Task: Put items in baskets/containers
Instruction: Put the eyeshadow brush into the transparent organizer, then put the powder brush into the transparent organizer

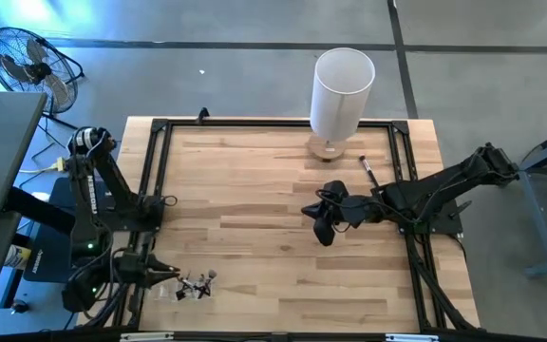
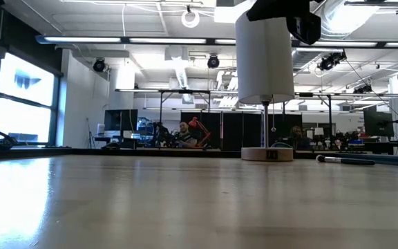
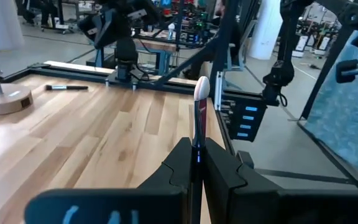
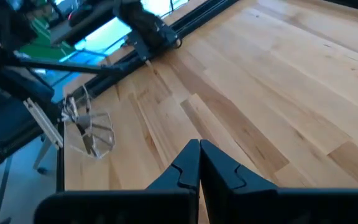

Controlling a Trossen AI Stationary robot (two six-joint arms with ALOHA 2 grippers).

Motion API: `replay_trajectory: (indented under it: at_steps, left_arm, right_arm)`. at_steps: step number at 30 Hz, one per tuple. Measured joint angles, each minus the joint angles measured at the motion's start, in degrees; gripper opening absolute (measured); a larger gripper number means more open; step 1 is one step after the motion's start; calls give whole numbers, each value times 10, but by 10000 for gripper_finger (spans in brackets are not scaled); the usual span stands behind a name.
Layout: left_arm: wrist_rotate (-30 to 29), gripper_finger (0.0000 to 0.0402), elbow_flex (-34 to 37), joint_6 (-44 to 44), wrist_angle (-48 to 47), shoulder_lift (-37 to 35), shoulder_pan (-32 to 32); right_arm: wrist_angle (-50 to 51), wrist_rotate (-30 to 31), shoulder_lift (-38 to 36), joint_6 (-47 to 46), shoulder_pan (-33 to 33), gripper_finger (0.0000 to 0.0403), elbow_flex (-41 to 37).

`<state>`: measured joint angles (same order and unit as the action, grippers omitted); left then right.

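Note:
My left gripper is at the table's near left and is shut on a thin brush with a pale tufted tip. Just to its right a small clear container stands on the table with several thin brushes sticking out of it; it also shows in the right wrist view as a see-through container. Another dark brush lies flat on the table beside the lamp. My right gripper hovers over the table's middle, shut and empty. My left gripper pinches the brush's dark handle between its two fingers, which lie across the handle. The brush stands upright in the fingertips, tufted tip up, clear of the table. The handle's rear end hangs down below the fingers.
A white-shaded lamp on a round wooden base stands at the far edge, right of centre. A black frame runs along the table's sides. Bare wood lies between the two grippers. A fan stands off the table, far left.

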<state>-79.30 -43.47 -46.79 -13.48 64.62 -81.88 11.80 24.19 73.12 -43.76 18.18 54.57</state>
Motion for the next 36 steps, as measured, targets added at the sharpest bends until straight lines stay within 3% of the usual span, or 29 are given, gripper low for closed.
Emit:
replay_trajectory:
  at_steps: [9, 18, 25, 28, 36]
  left_arm:
    - [-12, 12, 90, -156, -4, 0, -75]
    - [-10, 12, 128, -183, -4, 0, -134]
    - [30, 13, 165, -224, -4, 0, -157]
    - [58, 34, 176, -227, -4, 0, -156]
    - [65, 114, 179, -242, -5, 0, -156]
  right_arm:
    - [-6, 48, 0, -73, 0, 2, 0]
    - [-9, 80, 0, -103, 0, 3, 0]
    - [-31, 109, 0, -103, 0, 4, 0]
    - [-32, 116, 0, -103, 0, 2, 0]
    - [-33, 129, 0, -114, -2, 1, 0]
